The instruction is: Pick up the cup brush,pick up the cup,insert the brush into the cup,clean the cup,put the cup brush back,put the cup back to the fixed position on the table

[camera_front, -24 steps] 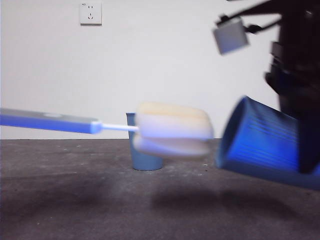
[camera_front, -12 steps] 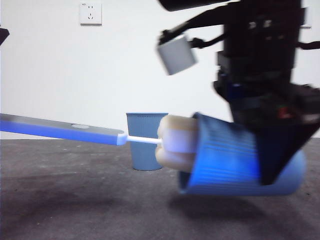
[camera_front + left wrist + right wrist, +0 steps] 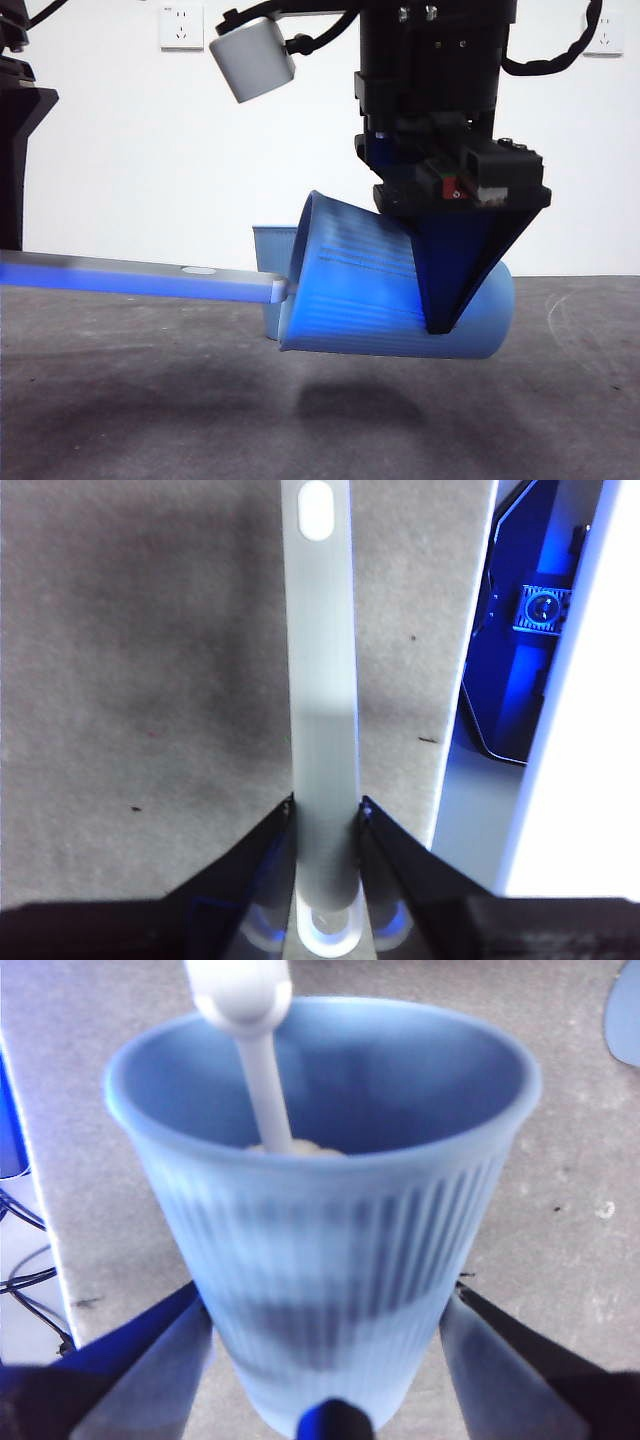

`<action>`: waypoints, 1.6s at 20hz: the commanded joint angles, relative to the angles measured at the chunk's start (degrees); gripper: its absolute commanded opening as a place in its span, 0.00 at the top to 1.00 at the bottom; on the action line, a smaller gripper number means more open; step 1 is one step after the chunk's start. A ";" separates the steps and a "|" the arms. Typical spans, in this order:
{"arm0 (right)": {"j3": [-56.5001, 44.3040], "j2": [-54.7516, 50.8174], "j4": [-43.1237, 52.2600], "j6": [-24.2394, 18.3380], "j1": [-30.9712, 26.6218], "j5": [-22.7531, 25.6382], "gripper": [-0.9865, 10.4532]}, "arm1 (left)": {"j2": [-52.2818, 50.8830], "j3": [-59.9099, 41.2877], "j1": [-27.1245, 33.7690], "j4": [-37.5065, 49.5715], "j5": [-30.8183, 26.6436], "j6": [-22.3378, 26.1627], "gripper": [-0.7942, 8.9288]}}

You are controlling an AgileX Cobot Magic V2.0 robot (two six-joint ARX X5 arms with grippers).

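Observation:
My right gripper [image 3: 455, 290] is shut on the blue ribbed cup [image 3: 380, 300] and holds it above the table [image 3: 150, 420], tipped on its side with the mouth to the left. In the right wrist view the cup [image 3: 330, 1220] sits between my two jaws. My left gripper [image 3: 325, 805] is shut on the cup brush's grey handle [image 3: 322, 680]. The handle [image 3: 140, 277] comes in level from the left and enters the cup's mouth. The sponge head is inside the cup; only its white stem [image 3: 265, 1080] and a sliver of cream sponge [image 3: 295, 1148] show.
A second blue cup [image 3: 268, 255] stands upright on the table behind the held one, mostly hidden. The left arm's dark body [image 3: 20, 150] is at the left edge. A white wall with a socket [image 3: 181, 26] is behind.
My right gripper has carried the cup to the left over the brush head. The sponge, in the open a second ago, is now wholly inside the cup.

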 commanded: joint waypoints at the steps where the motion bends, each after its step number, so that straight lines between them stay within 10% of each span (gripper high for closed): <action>1: 0.44 0.35 -0.11 0.24 0.31 -0.26 0.93 | -0.55 0.39 -0.20 -1.25 -1.11 -0.98 0.93; 16: 0.44 0.33 -2.49 0.22 0.31 1.64 0.93 | -13.44 0.39 0.02 -19.04 -2.47 -2.67 0.93; 32: 0.44 0.33 0.22 0.83 1.07 1.14 0.93 | -8.22 0.39 -0.02 -8.13 -0.55 -0.68 0.93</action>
